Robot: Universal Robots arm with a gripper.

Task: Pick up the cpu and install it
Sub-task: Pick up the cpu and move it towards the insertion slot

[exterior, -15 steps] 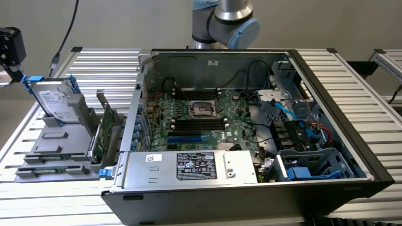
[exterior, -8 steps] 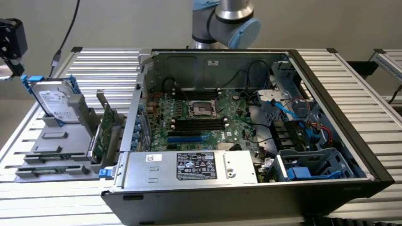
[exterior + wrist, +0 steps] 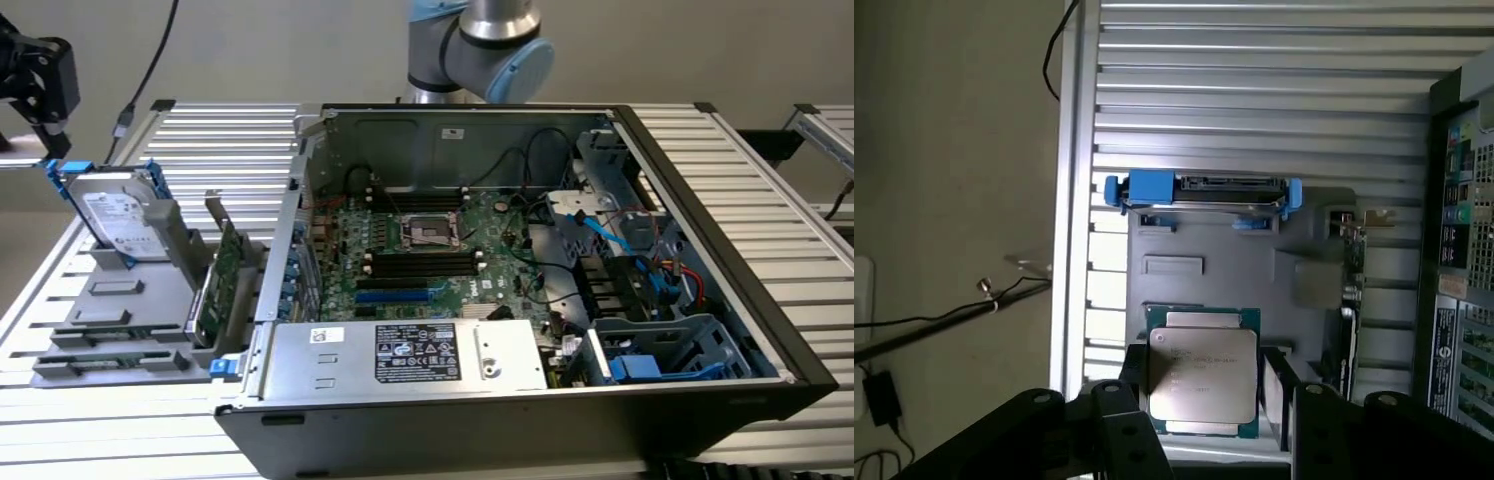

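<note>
The cpu (image 3: 1202, 385), a flat square chip with a silver-grey top and a thin green rim, hangs between my two black fingers (image 3: 1134, 372). They press on its opposite edges. My gripper (image 3: 1202, 372) is shut on it, high above the grey holder tray (image 3: 1244, 270). In the exterior view the gripper (image 3: 34, 85) sits at the far upper left, above the tray (image 3: 120, 300) and beside the open computer case (image 3: 534, 250). The motherboard's square socket (image 3: 430, 230) lies uncovered in the middle of the case.
On the tray stand a silver hard drive in a blue bracket (image 3: 118, 215) (image 3: 1199, 192) and a long green card (image 3: 227, 265). A power supply (image 3: 414, 355) fills the case's near side, with cables at the exterior view's right. The arm's base (image 3: 481, 45) stands behind the case on the slatted table (image 3: 747, 160).
</note>
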